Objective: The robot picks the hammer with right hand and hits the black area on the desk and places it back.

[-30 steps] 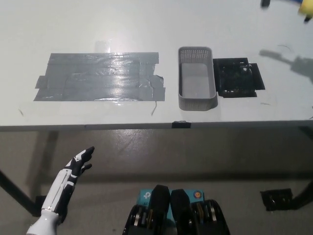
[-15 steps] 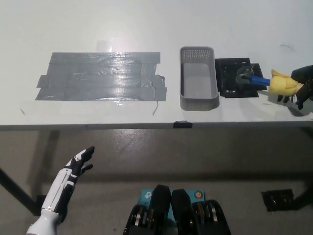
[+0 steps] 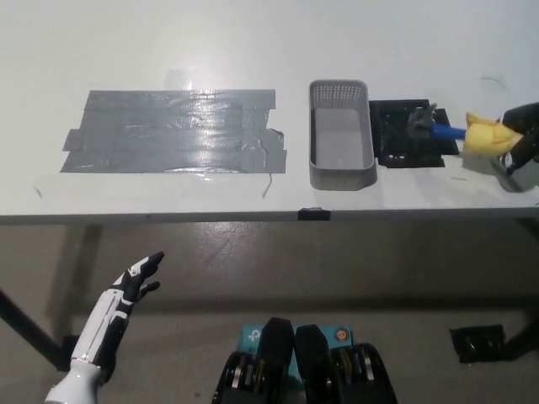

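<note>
Below the surface (image 3: 253,50) edge at lower left, left robot hand (image 3: 135,282) hangs idle, fingers spread, holding nothing; same spot as half a second ago. On the surface, going right: grey tape patch (image 3: 173,130) lies flat, unchanged. Just right of it, grey mesh basket (image 3: 341,172), with nothing visible in it, not moved. Directly beside the basket, black area (image 3: 408,135), a dark square pad on the surface.

Hammer (image 3: 446,132) now lies across the pad's right part: grey head over the upper right of the black area, blue shaft running right past the pad edge, yellow grip at the far right. Compared with half a second ago, head sits slightly higher and further right on the pad, and the shaft looks flatter. One second ago the hammer was not over the pad at all, its yellow grip showed at the top right corner, and a shadow at the right of the surface. Can't tell whether the head touches the pad or hovers just above it.

Right robot hand (image 3: 522,135) at the right picture edge, black fingers wrapped on the yellow grip, partly cut off by the frame; it has moved well down toward the surface.
</note>
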You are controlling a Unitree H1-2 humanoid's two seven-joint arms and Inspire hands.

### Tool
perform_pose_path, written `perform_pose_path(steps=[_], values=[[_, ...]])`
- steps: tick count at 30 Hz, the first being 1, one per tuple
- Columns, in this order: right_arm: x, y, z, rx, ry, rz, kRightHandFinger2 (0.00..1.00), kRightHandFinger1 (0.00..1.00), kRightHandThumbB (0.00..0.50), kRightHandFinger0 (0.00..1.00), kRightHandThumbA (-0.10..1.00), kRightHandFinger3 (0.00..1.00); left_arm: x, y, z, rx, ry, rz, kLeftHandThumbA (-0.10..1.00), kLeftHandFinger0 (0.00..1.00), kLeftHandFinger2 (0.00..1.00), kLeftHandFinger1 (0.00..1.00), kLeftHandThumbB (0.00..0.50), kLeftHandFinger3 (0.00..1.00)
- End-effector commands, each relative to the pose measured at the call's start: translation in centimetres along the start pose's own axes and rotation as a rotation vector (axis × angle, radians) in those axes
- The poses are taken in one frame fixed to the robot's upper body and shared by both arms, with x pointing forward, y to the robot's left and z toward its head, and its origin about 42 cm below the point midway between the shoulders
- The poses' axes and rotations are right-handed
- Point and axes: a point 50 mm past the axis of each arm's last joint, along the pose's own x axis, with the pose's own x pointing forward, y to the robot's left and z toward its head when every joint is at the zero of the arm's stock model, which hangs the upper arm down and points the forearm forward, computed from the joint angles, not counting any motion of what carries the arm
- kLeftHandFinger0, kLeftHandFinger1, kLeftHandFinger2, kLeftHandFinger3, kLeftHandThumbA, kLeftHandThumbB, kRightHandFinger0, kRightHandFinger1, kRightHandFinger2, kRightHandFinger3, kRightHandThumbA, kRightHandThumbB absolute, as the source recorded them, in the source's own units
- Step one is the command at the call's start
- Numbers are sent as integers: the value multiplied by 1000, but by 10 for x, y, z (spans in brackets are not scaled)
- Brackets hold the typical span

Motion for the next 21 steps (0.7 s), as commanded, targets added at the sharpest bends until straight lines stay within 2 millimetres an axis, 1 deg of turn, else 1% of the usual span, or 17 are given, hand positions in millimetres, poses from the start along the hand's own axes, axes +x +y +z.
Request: perform_pose_path(steps=[1, 2, 3, 4, 5, 6, 7, 8, 9, 10, 13, 14, 15, 16, 19, 20, 21], values=[[-44, -59, 32, 43, -128, -221, 1000, 678, 141, 116, -100, 1000, 3, 6, 9, 22, -51, -3, 1000, 946, 962, 1000, 107, 887], [-42, -59, 34, 89, -153, -246, 1000, 637, 183, 83, -100, 1000, 3, 6, 10, 18, -46, -4, 1000, 954, 965, 1000, 116, 886], [-40, -58, 35, 88, -155, -272, 1000, 711, 195, 165, -68, 1000, 3, 6, 10, 20, -49, -5, 1000, 956, 965, 1000, 115, 885], [-40, -55, 39, 101, -181, -288, 1000, 966, 247, 639, 176, 1000, 3, 5, 10, 25, -54, -3, 1000, 956, 959, 1000, 108, 878], [-38, -52, 40, 133, -212, -264, 1000, 1000, 268, 824, 236, 1000, 3, 5, 10, 21, -53, 0, 1000, 956, 956, 1000, 113, 875], [-35, -49, 41, 163, -227, -252, 1000, 1000, 294, 1000, 339, 1000, 2, 6, 9, 19, -53, 1, 1000, 950, 949, 1000, 118, 871], [-35, -49, 41, 168, -229, -252, 1000, 1000, 297, 1000, 344, 1000, 2, 6, 10, 20, -54, 1, 1000, 950, 948, 1000, 118, 871], [-30, -44, 41, 172, -218, -279, 1000, 1000, 401, 1000, 494, 1000, 3, 6, 11, 26, -58, -3, 1000, 941, 947, 1000, 112, 875], [-27, -42, 41, 165, -215, -288, 1000, 1000, 408, 1000, 564, 1000, 4, 6, 13, 26, -62, -3, 1000, 932, 945, 1000, 102, 876], [-27, -43, 41, 166, -217, -291, 1000, 1000, 416, 1000, 583, 1000, 5, 6, 14, 25, -65, -3, 1000, 927, 944, 1000, 101, 876], [-22, -40, 43, 197, -242, -299, 1000, 1000, 423, 1000, 602, 1000, 5, 8, 15, 23, -61, -1, 1000, 924, 945, 1000, 113, 882], [-21, -39, 42, 212, -258, -296, 1000, 1000, 425, 1000, 599, 1000, 6, 9, 15, 30, -65, -1, 1000, 925, 947, 1000, 105, 886], [-21, -39, 42, 208, -259, -301, 1000, 1000, 432, 1000, 608, 1000, 6, 9, 15, 32, -64, -2, 1000, 930, 948, 1000, 111, 889], [-20, -38, 40, 197, -271, -305, 1000, 1000, 434, 1000, 626, 1000, 6, 9, 15, 33, -66, -2, 1000, 943, 946, 1000, 110, 889], [-20, -38, 39, 199, -279, -313, 1000, 1000, 444, 1000, 647, 1000, 7, 9, 15, 28, -75, -4, 1000, 940, 936, 1000, 103, 883], [-21, -40, 38, 193, -287, -322, 1000, 1000, 455, 1000, 665, 1000, 8, 8, 16, 35, -75, -4, 1000, 941, 933, 1000, 119, 879], [-22, -41, 38, 188, -290, -335, 1000, 1000, 457, 1000, 667, 1000, 8, 8, 16, 31, -75, -3, 1000, 941, 933, 1000, 121, 879]])
